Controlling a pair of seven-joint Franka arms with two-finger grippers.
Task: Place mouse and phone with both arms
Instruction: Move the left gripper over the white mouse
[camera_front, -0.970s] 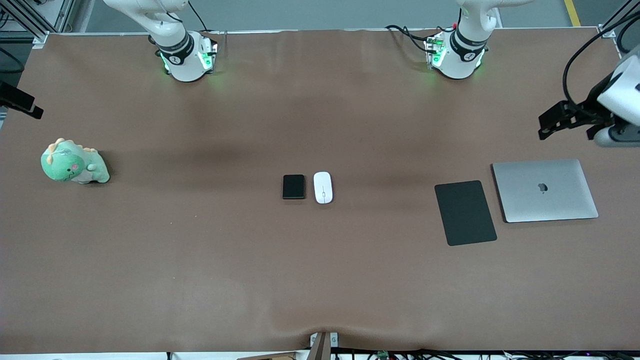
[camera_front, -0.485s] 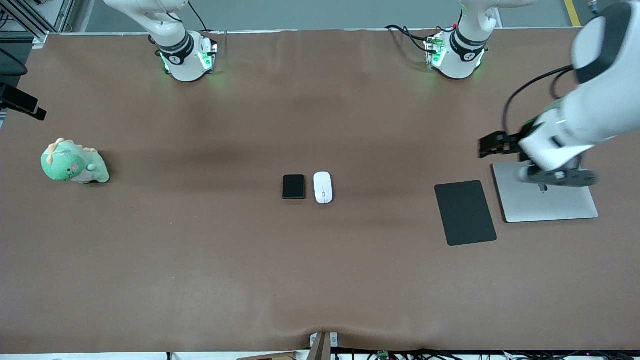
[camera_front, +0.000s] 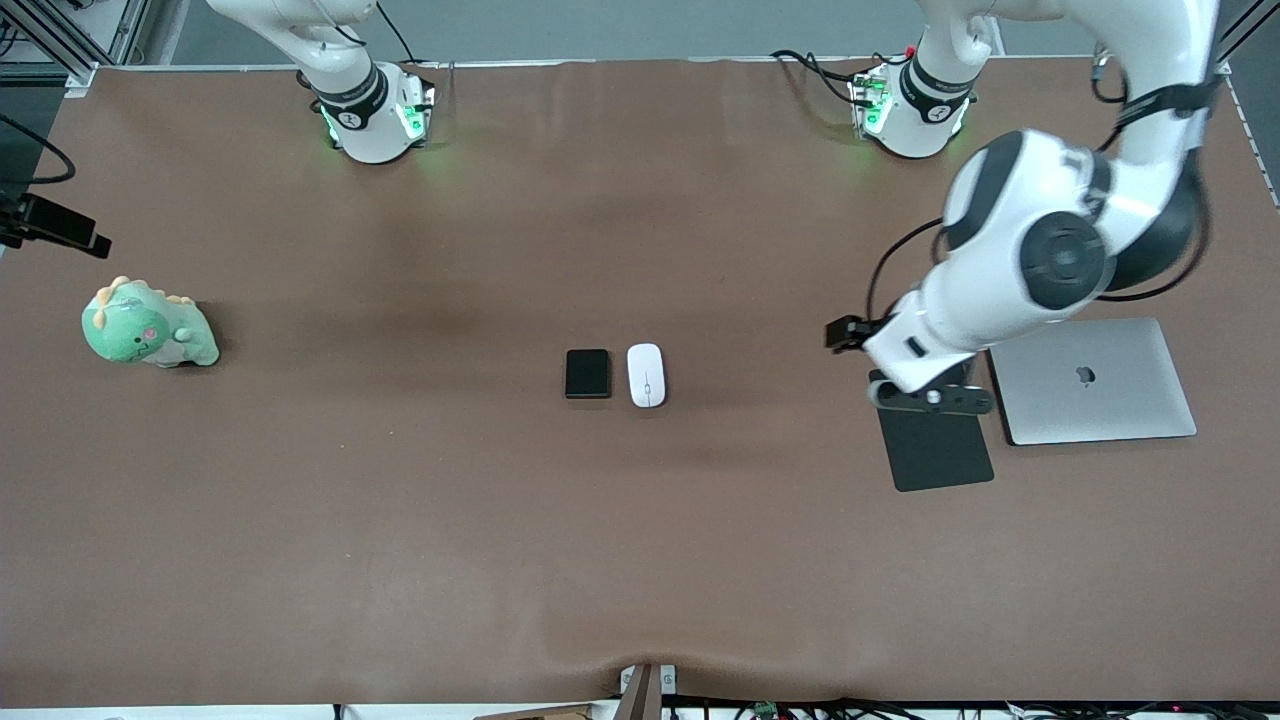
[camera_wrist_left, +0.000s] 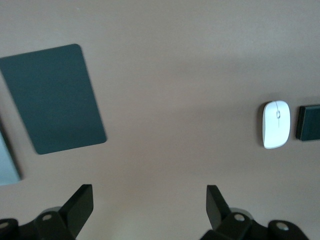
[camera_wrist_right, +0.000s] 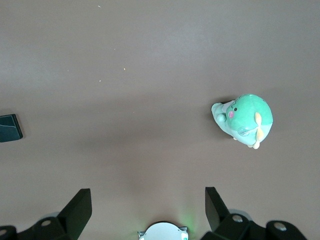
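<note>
White mouse (camera_front: 646, 375) sits just beside phone (camera_front: 587, 373); both grippers' fingers (camera_wrist_left: 80, 206) (camera_wrist_right: 80, 207) spread wide, empty.

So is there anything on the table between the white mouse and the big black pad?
No. In the front view, only bare brown table lies between the mouse and the black pad; the left wrist view shows the same.

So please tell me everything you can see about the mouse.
The mouse is a small white oval with a smooth, plastic-looking shell and a thin grey centre line. It lies flat on the brown table, near the middle, right beside the black phone, on the side toward the left arm's end; a narrow gap separates them. No gripper touches it. The left wrist view also shows it, whole and unobstructed.
</note>
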